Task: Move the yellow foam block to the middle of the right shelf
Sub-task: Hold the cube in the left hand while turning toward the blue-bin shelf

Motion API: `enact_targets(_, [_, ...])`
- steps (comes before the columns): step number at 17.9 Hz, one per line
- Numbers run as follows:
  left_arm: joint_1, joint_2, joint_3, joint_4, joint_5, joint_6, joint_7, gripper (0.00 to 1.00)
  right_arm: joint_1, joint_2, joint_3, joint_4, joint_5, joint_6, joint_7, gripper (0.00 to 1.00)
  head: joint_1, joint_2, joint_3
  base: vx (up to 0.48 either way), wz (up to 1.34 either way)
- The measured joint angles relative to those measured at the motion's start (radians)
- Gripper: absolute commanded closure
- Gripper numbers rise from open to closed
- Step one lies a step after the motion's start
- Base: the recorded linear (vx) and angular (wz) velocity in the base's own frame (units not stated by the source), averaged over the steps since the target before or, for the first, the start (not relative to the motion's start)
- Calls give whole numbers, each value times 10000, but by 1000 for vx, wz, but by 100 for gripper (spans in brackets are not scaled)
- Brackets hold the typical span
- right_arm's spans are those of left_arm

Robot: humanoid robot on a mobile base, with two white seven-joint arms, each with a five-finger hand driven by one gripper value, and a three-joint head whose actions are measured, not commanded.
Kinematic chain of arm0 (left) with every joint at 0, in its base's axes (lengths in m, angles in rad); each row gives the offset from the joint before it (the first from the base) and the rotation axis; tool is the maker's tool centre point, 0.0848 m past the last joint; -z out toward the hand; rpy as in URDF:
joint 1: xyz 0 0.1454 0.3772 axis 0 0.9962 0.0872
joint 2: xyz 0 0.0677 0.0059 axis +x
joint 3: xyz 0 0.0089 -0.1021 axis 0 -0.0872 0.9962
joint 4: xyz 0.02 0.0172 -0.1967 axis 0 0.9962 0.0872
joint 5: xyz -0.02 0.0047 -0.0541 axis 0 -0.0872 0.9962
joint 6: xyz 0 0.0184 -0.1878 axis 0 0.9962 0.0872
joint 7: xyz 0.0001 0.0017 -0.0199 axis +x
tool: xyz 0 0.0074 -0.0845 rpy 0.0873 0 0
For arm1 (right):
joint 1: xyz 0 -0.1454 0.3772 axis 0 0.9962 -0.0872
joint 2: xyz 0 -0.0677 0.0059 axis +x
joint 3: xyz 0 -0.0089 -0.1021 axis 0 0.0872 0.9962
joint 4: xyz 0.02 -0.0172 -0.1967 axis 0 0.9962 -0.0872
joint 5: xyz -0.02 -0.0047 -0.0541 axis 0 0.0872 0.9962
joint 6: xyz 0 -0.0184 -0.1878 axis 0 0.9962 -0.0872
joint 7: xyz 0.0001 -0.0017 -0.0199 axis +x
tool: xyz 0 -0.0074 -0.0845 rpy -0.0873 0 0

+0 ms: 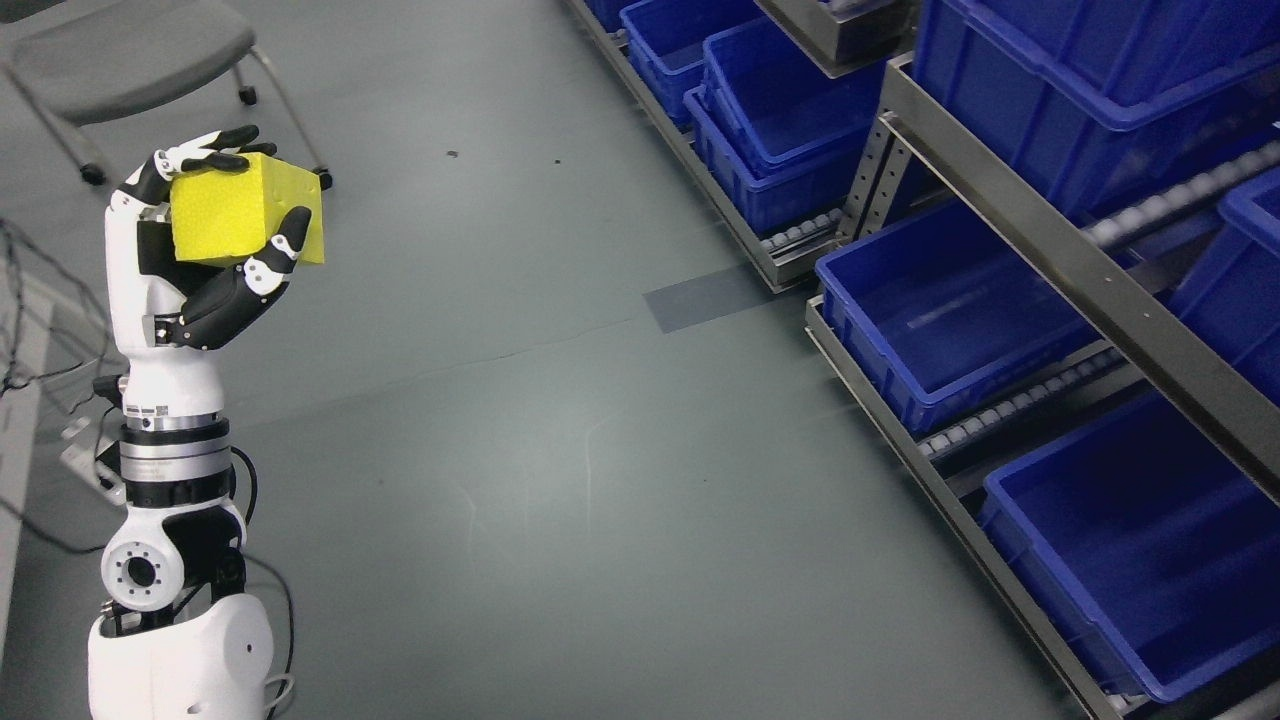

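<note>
The left hand (205,245) is raised at the far left of the scene, its arm coming up from the lower left corner. Its fingers (215,150) curl over the top of the yellow foam block (235,215) while the thumb (270,265) presses against the block's front face, so the block is held clear of the grey floor (520,450). The metal shelf (1050,250) stands well apart on the right, holding blue bins (930,320) on sloped roller tracks. A grey chair (130,50) sits at the far left, behind the hand.
</note>
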Motion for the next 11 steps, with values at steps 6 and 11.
enact_targets(6, [19,0,3,0,0,-2,0,96,1,0,0,0,0,0,0,0,0,0,0,224,-881])
enact_targets(11, [46,0,-3,-16,0,-11,-8,96,2,0,0,0,0,0,0,0,0,0,0,175,-1135])
